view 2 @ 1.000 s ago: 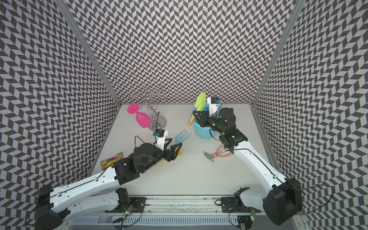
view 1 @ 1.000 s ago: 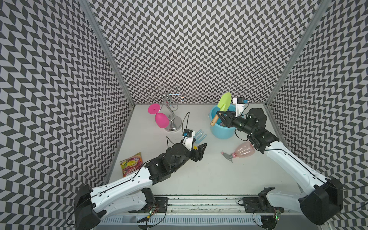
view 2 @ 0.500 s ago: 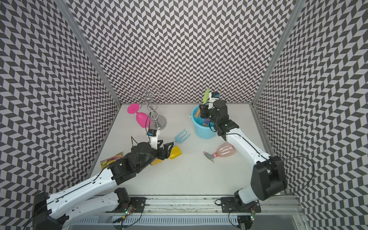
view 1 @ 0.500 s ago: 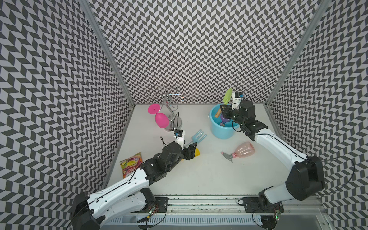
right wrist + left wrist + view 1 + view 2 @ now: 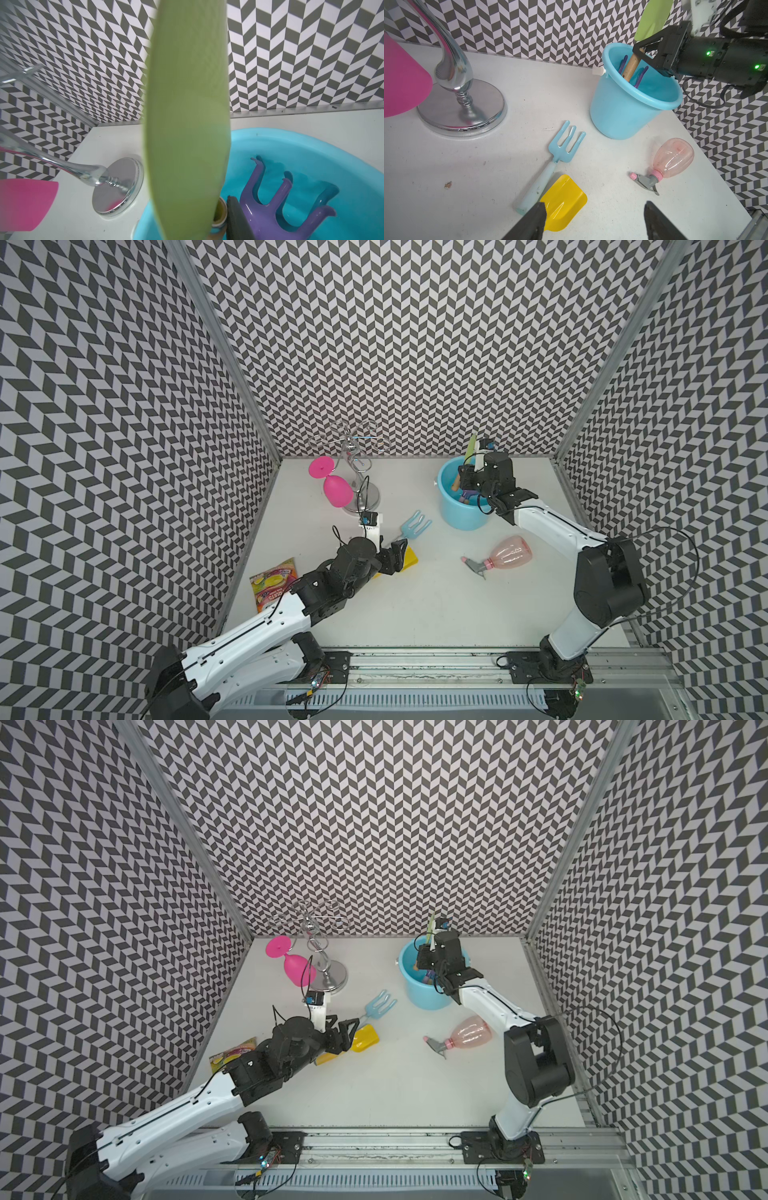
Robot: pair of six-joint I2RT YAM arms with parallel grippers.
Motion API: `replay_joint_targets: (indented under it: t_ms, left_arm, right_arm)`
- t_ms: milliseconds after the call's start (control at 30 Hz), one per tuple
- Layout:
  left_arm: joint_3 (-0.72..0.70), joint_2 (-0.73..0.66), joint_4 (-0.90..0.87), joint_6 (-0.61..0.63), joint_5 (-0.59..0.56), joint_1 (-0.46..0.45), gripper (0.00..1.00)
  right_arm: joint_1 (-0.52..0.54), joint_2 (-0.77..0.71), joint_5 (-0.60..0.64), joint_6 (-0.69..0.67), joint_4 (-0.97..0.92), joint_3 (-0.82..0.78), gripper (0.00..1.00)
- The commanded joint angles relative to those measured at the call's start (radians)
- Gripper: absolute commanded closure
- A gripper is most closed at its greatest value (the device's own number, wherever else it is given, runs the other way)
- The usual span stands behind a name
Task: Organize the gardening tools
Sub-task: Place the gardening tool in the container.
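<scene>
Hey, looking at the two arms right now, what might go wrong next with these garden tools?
The right jaws grip the green trowel by its wooden handle, slanted into the blue bucket where the purple rake lies; lowered further, it may jam on the rake or tip the bucket. The left jaws stand open well above the table, where the yellow scoop lies right beside the pale blue fork; going down to grip the scoop may catch or push the fork too.

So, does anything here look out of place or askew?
The pink spray bottle lies tipped on its side near the blue bucket. An orange candy packet by the left wall and a pink wine glass at the chrome stand don't fit among garden tools. Nothing looks spilled or broken.
</scene>
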Motion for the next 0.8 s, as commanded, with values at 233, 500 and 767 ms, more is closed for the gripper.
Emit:
replay_joint_targets:
  t_ms: [233,500,767]
  left_arm:
    - [-0.008,0.003,-0.004,-0.018,0.009,0.011,0.24]
    - [-0.021,0.003,0.001,-0.029,0.006,0.015,0.24]
    - [-0.027,0.003,0.01,-0.031,0.013,0.018,0.24]
  right_arm:
    - [-0.009,0.092,0.005,-0.018,0.011,0.081,0.97]
    - [-0.011,0.111,-0.007,-0.011,0.005,0.077,0.9]
    - [-0.011,0.101,-0.01,0.004,-0.025,0.096,0.61]
